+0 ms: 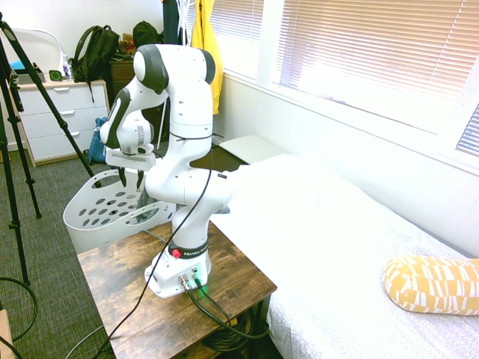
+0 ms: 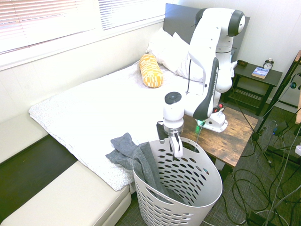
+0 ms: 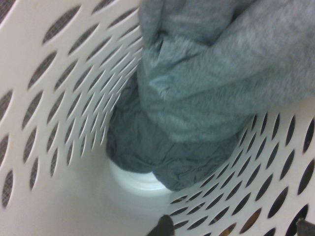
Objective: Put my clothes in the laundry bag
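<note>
The gripper (image 2: pixel 175 149) hangs open and empty over the laundry bag (image 2: pixel 207 190). The clothes (image 2: pixel 141 162) droop beside it, 1 part inside, 1 part over the rim onto the bed (image 2: pixel 89 113). It should grab that outside part and drop it in.

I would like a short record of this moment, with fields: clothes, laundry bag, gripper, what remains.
clothes: dark grey, draped over the rim, part inside the basket, part lying on the bed
laundry bag: white basket with oval holes, standing beside the bed
gripper: above the basket's opening, pointing down, holding nothing
what remains: the part on the bed is not yet inside
</note>
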Controlling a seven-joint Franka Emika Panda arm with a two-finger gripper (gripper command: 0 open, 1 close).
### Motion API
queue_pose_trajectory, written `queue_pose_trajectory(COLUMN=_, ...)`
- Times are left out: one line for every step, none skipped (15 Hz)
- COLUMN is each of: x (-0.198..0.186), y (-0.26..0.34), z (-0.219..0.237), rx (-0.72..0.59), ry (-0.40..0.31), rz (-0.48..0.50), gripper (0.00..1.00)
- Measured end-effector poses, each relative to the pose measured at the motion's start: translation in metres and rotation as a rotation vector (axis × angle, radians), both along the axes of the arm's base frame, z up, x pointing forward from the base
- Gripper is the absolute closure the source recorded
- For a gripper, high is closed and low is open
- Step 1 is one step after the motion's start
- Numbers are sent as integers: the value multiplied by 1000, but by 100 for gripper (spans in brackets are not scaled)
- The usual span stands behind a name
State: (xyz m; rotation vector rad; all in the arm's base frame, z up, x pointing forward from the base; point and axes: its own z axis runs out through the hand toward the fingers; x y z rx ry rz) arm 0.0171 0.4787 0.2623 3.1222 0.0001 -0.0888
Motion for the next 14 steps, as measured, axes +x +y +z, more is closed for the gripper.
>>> queue_pose_trajectory(x=19, y=9, z=6, rx=3, ry=-20, rz=-10, gripper=0)
queue_pose_trajectory(x=40, y=19, z=12, rx=6, ry=-41, rz=-22, gripper=0)
queue_pose_trajectory(x=61, y=31, z=18, rx=11, ry=-59, rz=-35, gripper=0)
queue_pose_trajectory(x=85, y=42, z=22, rx=18, ry=-76, rz=-50, gripper=0)
queue_pose_trajectory(x=110, y=54, z=20, rx=23, ry=-89, rz=-69, gripper=0)
queue_pose_trajectory(x=137, y=63, z=12, rx=21, ry=-95, rz=-97, gripper=0)
queue_pose_trajectory(x=165, y=70, z=-3, rx=12, ry=-88, rz=-133, gripper=0)
queue_pose_trajectory(x=193, y=76, z=-24, rx=-3, ry=-75, rz=-170, gripper=0)
queue_pose_trajectory(x=218, y=80, z=-47, rx=-20, ry=-59, rz=-202, gripper=0)
queue_pose_trajectory(x=238, y=84, z=-72, rx=-41, ry=-39, rz=-226, gripper=0)
queue_pose_trajectory(x=252, y=87, z=-95, rx=-68, ry=-18, rz=-245, gripper=0)
queue_pose_trajectory(x=261, y=88, z=-116, rx=-118, ry=4, rz=-261, gripper=0)
queue_pose_trajectory(x=264, y=91, z=-129, rx=-183, ry=28, rz=-275, gripper=0)
queue_pose_trajectory(x=264, y=95, z=-135, rx=-241, ry=50, rz=-290, gripper=0)
